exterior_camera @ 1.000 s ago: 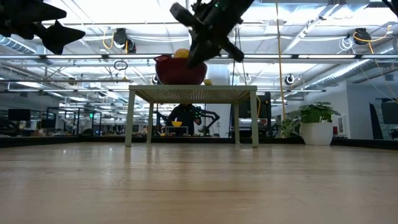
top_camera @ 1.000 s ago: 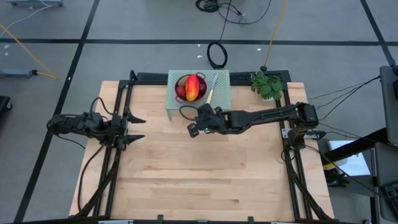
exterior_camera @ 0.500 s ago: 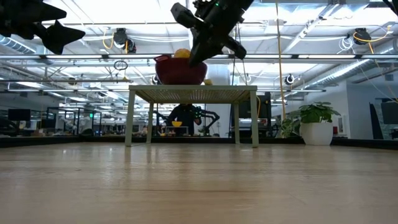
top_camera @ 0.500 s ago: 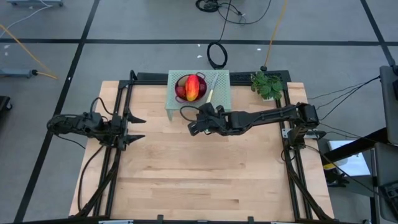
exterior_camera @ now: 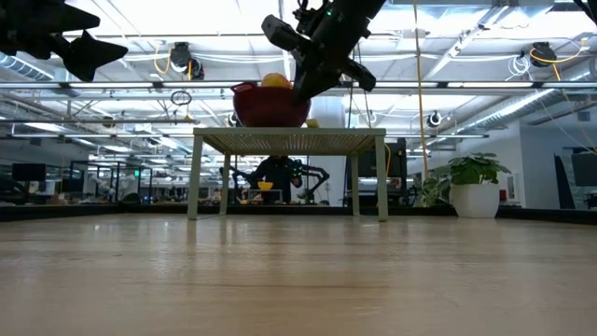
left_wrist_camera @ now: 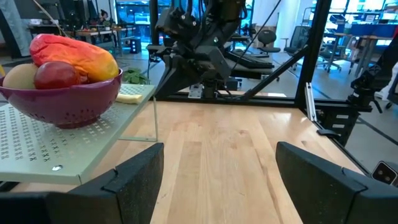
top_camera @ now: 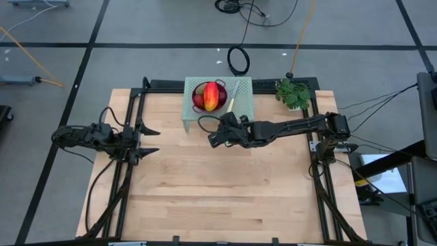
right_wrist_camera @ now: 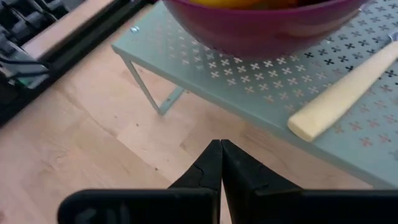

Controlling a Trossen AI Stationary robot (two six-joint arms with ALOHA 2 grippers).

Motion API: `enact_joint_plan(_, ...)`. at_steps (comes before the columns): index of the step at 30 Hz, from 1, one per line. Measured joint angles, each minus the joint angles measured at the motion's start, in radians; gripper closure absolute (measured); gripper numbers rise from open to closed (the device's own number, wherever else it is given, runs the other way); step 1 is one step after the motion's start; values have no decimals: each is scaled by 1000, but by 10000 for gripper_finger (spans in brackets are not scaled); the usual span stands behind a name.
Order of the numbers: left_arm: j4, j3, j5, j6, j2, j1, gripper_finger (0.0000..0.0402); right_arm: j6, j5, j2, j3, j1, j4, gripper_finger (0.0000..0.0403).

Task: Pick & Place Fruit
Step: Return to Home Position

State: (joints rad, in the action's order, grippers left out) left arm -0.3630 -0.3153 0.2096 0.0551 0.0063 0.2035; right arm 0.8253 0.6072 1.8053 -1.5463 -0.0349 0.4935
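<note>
Two arms share this table point(top_camera: 225, 198), and only the right one has ground to cover. The right gripper point(right_wrist_camera: 220, 144) hangs just in front of the shelf point(right_wrist_camera: 249, 87), fingers pressed together on nothing. The left gripper point(top_camera: 154, 141) waits at the table's left side, spread wide and empty. To get home cleanly, we judge the right arm should draw straight back from the shelf edge and keep its height. The knife point(right_wrist_camera: 348, 90) lies near that edge and the colander bowl point(left_wrist_camera: 68, 106) stands close behind it, so a sideways swing could clip either. Closed fingers make for a slimmer pass.

The fruit point(top_camera: 212, 96) sits heaped in the bowl on the shelf. We count four pieces in sight: one red-orange oblong point(left_wrist_camera: 74, 53), two dark red balls point(left_wrist_camera: 57, 74) and one pale oval point(left_wrist_camera: 18, 76). Any others would be hidden beneath. Beyond that we count one bowl, one shelf, one yellow-handled knife and one potted plant point(top_camera: 293, 94) at the far right corner
</note>
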Motion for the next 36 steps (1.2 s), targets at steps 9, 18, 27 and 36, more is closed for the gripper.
enact_joint_plan(9, 0, 0, 0, 2, 0, 0, 92, 0, 22, 0, 0, 1, 13, 403)
enact_joint_plan(18, -1, 0, 0, 2, 0, 0, 92, 0, 23, 0, 0, 10, 19, 403)
enact_joint_plan(27, -2, 0, 0, 2, 0, 0, 91, 0, 25, 0, 0, 21, 20, 403)
enact_joint_plan(36, -2, 0, -1, 2, 0, 0, 91, 11, 30, 0, 0, 28, 65, 403)
